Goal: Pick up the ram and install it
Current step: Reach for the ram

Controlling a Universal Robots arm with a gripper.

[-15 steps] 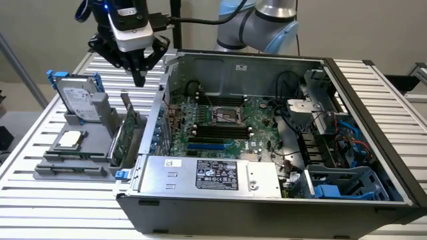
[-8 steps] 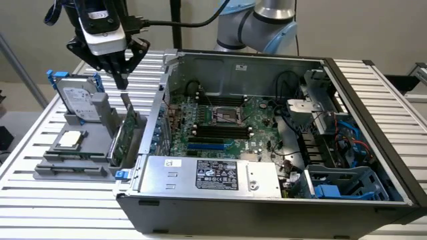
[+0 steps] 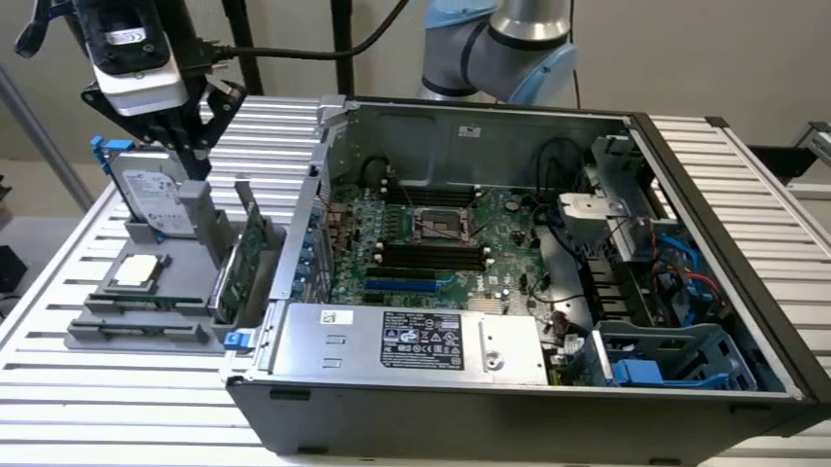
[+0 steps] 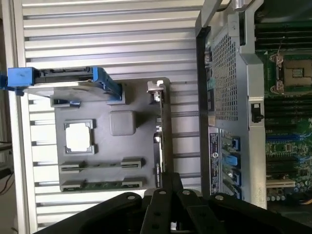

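First, in the exterior view's foreground, a slatted aluminium table [image 3: 78,389] and, standing on it, the dark near wall of an open computer case [image 3: 520,413]. Just behind that wall, a silver power supply [image 3: 403,341] with a black label, and toward the exterior view's right a blue drive cage [image 3: 663,355].

Beside the case, on the exterior view's left, a grey holder [image 3: 175,289] flat on the table. In its outermost row, seen clearly from the wrist view, the ram [image 4: 100,185]: a thin green stick with small dark chips, seated between grey end clips, not yet lifted. Just beside it, a second pair of clips; next in, a square processor chip [image 3: 136,273] in its recess. Along the holder's case-side edge, a green expansion card [image 3: 244,268] upright on its long edge. At the holder's far end, a silver hard drive [image 3: 154,199] with blue rails, standing nearly upright.

Above that far end, the gripper [image 3: 195,161], black fingers pointing down and pressed together, holding nothing, raised apart from the ram.

Deeper inside the case, a green motherboard [image 3: 500,233] with a processor socket [image 3: 442,226] and black memory slots [image 3: 422,258]. Farthest back, behind the case's rear wall, the light-blue and grey joint of the robot arm [image 3: 500,44].
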